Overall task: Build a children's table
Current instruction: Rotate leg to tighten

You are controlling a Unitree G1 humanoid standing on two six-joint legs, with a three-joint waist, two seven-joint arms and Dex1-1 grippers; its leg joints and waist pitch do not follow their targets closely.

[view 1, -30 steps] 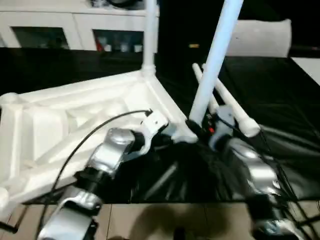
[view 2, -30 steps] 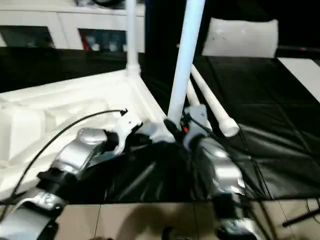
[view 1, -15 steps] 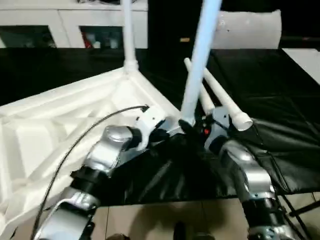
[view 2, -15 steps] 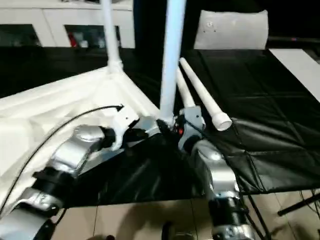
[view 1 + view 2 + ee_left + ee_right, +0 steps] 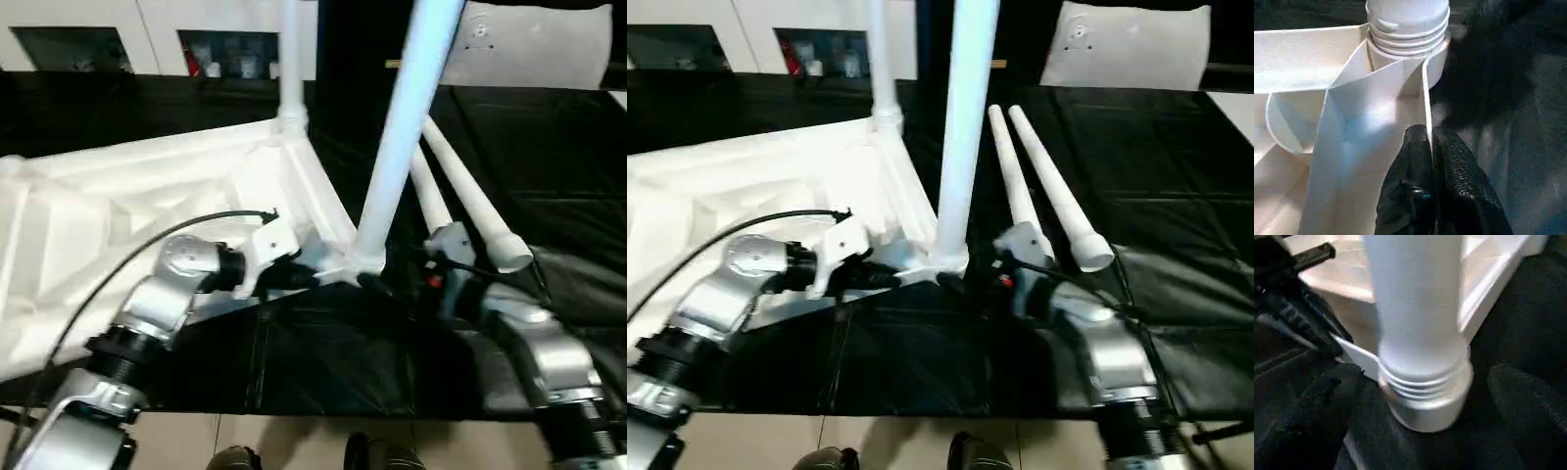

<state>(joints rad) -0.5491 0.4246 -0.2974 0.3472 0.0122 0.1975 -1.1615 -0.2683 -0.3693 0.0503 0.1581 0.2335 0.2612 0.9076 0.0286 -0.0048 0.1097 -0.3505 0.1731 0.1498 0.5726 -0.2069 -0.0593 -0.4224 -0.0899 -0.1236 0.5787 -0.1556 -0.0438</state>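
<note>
Just ahead of the right hand, whose fingers stand apart either side of it, a table leg rises from the near corner socket of the upturned table top on black matting. The left hand is clamped on the rim rib beside that socket. I'd say keep that pinch firm and turn the leg until its exposed threads vanish.

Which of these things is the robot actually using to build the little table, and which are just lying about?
Part of the job:
table top, upside down
near leg, standing in its corner socket
far leg, already standing
two loose legs, lying on the black mat

Just lying about:
white cabinet behind
white cushion behind
</note>
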